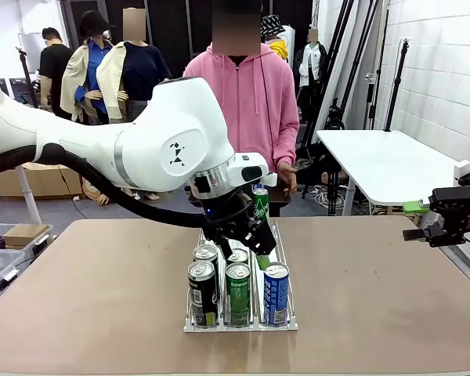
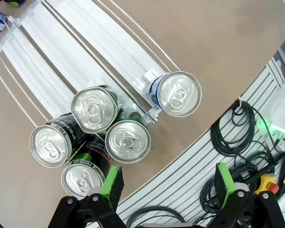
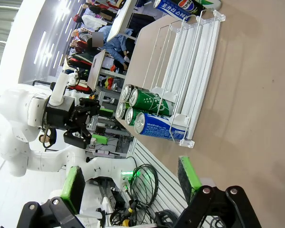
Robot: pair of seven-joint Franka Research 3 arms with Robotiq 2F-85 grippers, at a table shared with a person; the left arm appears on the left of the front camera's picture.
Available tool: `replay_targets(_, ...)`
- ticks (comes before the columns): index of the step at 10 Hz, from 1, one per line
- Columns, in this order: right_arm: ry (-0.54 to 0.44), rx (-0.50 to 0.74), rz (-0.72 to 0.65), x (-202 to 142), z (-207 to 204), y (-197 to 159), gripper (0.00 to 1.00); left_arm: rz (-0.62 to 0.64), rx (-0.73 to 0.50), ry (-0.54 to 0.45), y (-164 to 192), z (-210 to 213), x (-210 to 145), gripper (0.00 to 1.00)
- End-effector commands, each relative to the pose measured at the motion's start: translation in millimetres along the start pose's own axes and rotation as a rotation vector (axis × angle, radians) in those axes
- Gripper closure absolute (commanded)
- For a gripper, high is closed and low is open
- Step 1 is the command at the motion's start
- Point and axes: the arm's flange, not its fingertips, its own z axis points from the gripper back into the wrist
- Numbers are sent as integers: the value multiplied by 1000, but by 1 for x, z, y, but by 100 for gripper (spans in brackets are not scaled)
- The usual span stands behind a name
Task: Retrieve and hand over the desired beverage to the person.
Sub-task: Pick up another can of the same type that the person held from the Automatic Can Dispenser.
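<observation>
Five cans stand bunched at the near end of the rack, with more at its far end by the person; which one is wanted I cannot tell. The left gripper hangs just above the near bunch, jaws wide and empty, so this looks like the reach to pick. Next it must settle on one can, drop a finger either side without knocking neighbours, and close. The right gripper, likewise open and empty, hangs well off the rack's right side.
</observation>
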Motion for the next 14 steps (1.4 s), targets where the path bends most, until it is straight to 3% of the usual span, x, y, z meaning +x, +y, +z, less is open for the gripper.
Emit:
replay_targets(1, -3, 10, 1, 0, 0, 0, 0, 9, 61, 6, -3, 10, -4, 0)
replay_targets(8, -3, 10, 1, 0, 0, 0, 0, 49, 141, 78, -8, -11, 25, 0)
replay_targets(14, -3, 10, 1, 0, 0, 0, 0, 119, 225, 114, -9, -28, 25, 0)
